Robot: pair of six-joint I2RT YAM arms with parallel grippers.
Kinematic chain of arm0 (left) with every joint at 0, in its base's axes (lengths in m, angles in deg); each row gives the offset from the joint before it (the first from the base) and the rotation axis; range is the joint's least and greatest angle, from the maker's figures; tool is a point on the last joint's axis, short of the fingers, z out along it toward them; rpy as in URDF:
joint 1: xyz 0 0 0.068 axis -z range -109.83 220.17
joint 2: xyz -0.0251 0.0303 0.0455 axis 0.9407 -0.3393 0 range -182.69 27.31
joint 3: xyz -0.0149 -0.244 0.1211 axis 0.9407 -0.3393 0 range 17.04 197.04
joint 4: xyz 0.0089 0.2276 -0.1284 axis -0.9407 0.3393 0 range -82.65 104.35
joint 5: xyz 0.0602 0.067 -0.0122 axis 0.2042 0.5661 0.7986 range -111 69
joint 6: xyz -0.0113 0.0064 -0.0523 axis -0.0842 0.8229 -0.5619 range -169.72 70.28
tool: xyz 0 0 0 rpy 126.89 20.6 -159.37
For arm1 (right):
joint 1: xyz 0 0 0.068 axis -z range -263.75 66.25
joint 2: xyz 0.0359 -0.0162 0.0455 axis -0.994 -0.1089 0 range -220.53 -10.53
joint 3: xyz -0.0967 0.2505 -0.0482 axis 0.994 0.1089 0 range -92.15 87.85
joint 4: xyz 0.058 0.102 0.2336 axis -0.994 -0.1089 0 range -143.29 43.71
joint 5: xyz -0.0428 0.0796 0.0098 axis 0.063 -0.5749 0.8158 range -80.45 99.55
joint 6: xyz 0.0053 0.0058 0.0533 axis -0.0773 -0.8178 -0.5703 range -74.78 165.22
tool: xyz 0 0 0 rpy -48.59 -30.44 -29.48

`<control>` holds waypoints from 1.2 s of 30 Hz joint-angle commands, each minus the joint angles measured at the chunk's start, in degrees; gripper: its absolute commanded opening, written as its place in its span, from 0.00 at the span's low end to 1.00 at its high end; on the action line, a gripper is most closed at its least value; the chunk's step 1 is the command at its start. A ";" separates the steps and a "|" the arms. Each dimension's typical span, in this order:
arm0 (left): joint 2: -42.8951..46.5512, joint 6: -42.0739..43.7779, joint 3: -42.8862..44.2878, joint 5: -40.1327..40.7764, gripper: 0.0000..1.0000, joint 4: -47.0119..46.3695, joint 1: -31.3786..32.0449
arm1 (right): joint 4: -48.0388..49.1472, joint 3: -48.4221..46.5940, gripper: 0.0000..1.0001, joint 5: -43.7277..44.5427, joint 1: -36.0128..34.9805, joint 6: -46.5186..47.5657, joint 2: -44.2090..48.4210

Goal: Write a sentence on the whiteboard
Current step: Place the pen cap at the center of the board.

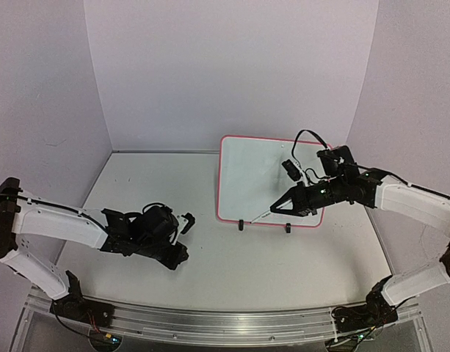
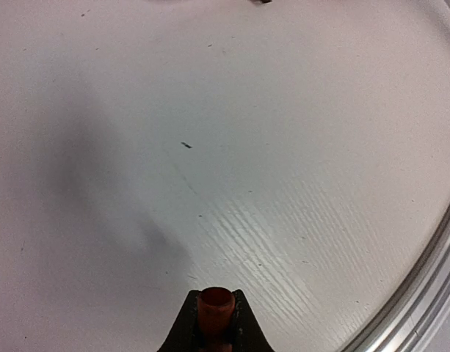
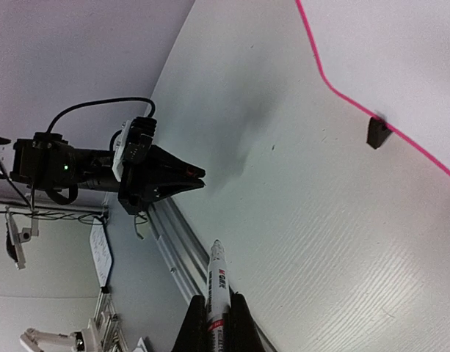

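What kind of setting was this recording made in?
Likely a lab robot cell: a white table boxed in by plain pale walls, two arms bolted to an aluminium rail at its near edge, and a small pink-framed whiteboard standing on it.

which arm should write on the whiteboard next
Right. The right gripper is shut on the marker at the whiteboard; the left gripper, away over the table, holds only a red cap.

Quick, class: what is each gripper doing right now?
Left gripper: closed on a small red cap.
Right gripper: closed on a white marker.
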 commanded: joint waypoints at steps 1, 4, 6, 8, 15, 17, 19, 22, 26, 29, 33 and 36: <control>-3.98 -1.78 4.83 4.89 0.01 5.18 -1.26 | 0.57 0.94 0.00 16.66 -0.05 -1.21 7.54; -6.29 -0.87 6.66 4.49 0.03 5.26 -1.29 | 1.03 2.61 0.00 22.58 -0.05 -2.46 11.23; -8.07 -0.40 7.70 4.02 0.04 4.98 -1.37 | 1.13 3.91 0.00 26.22 -0.07 -3.09 13.60; -9.55 -0.27 8.67 3.49 0.05 4.88 -1.46 | 1.34 5.06 0.00 28.17 -0.06 -3.36 15.36; -13.60 -0.27 10.71 1.57 0.11 5.01 -1.53 | 2.43 7.17 0.00 31.21 -0.05 -3.87 17.67; -13.95 -0.32 10.97 1.31 0.13 5.18 -1.60 | 2.76 7.51 0.00 31.56 -0.05 -3.85 17.90; -13.96 -0.56 11.02 1.33 0.17 5.14 -1.55 | 2.90 7.73 0.00 31.98 -0.05 -3.87 18.00; -13.77 -0.92 10.90 1.36 0.25 4.86 -1.57 | 3.15 7.92 0.00 32.50 -0.05 -3.88 18.02; -13.33 -1.32 11.09 1.71 0.41 4.88 -1.64 | 3.75 8.22 0.00 33.15 -0.05 -3.94 18.42; -12.28 -1.34 11.39 1.58 0.53 5.14 -2.17 | 4.64 8.47 0.00 33.32 -0.07 -4.10 19.38; -10.10 -2.02 12.07 -0.09 0.69 5.97 -5.01 | 5.52 9.21 0.00 33.93 -0.05 -4.56 20.77; -7.58 -0.80 12.25 -1.98 0.76 3.56 -7.31 | 6.47 10.44 0.00 34.93 -0.05 -5.10 21.77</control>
